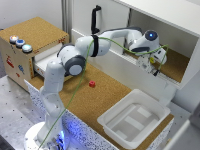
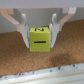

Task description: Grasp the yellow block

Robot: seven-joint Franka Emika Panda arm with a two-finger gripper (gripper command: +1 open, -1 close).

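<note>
Wrist view alone shows the yellow block [image 2: 39, 39] pinched between the gripper [image 2: 39, 30] fingers above cork, while the exterior view shows a red cube [image 1: 92, 84] and white bin [image 1: 134, 118].

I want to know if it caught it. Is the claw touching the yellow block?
Yes. In the wrist view the yellow block sits between the gripper's fingers, which press on its sides.
</note>
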